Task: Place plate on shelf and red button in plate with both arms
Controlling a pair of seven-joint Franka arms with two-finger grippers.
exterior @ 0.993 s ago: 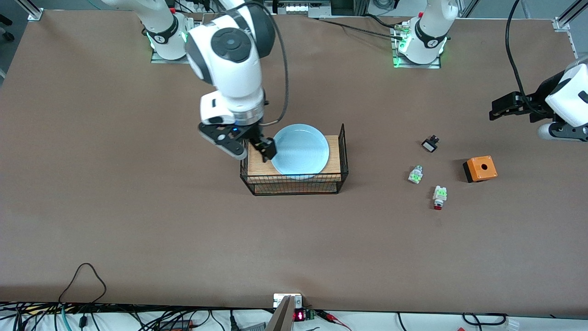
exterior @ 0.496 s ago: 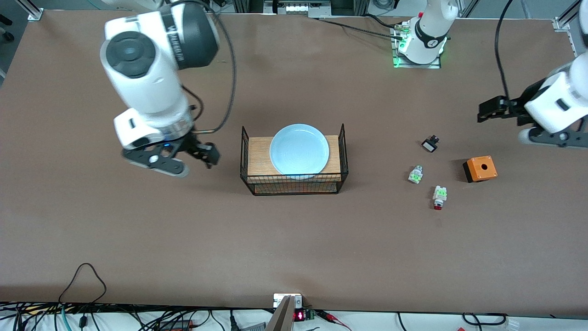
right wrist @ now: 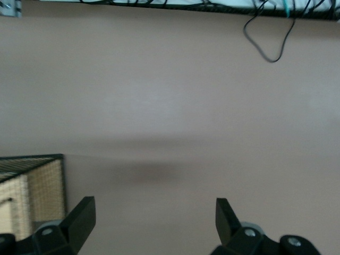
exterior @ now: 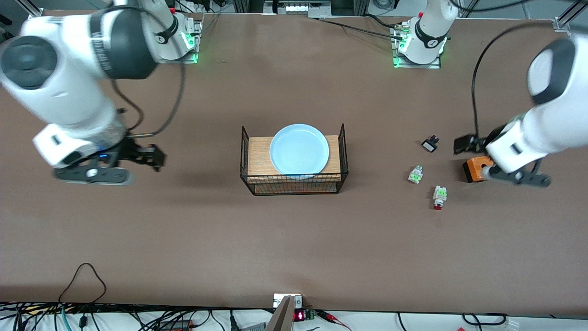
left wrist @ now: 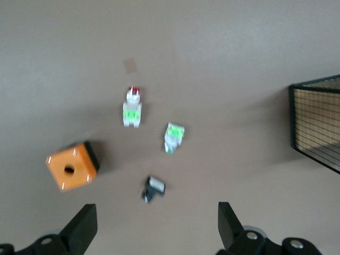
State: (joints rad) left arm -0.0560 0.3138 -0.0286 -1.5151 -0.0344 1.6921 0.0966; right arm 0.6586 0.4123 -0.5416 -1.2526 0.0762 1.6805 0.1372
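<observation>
The plate (exterior: 299, 150) lies on a wooden board (exterior: 258, 158) inside a black wire basket (exterior: 294, 185) at the middle of the table (exterior: 294, 239). The red button (exterior: 439, 197) lies on the table toward the left arm's end, red cap pointing toward the front camera. Just beside it, slightly farther from the camera, lies a similar white-green part (exterior: 415, 174), and farther still a small black part (exterior: 430, 144). An orange box (exterior: 475, 168) with a hole in its top sits near these, closer to the left arm's end of the table.

The left gripper (exterior: 473, 143) hangs in the air over the table by the orange box, fingers (left wrist: 81, 228) spread wide and holding nothing; its wrist view looks down on all four small parts and a corner of the basket. The right gripper (exterior: 154, 157) hangs over bare table toward the right arm's end, well apart from the basket, fingers (right wrist: 79, 215) also wide and empty. Its outline is blurred in the front view, so its exact height is hard to judge.
</observation>
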